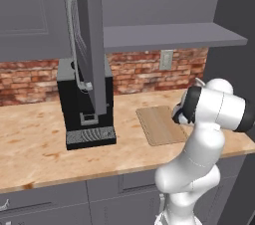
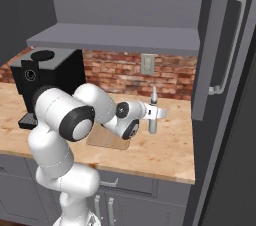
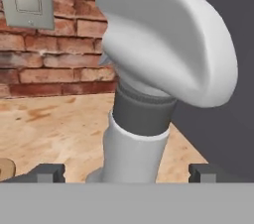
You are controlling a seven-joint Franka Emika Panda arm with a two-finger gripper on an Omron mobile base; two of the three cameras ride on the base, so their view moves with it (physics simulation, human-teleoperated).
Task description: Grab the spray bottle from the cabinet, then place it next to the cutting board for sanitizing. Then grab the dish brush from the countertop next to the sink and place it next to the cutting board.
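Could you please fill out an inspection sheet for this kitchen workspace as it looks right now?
Surface: butcher-block countertop, wood grain with orange-brown blotches.
Job's things: spray bottle upright on the countertop, right of the cutting board and apart from it; its trigger head is close to the hand camera. Cabinet shelf bare, door swung open.
Clutter: black coffee machine left of the board.
End effector: end effector open, its fingertips standing either side of the bottle's neck, whether touching is unclear.
Cables: nothing seen.
Surroundings: red brick backsplash with a wall outlet; grey drawers below the counter.
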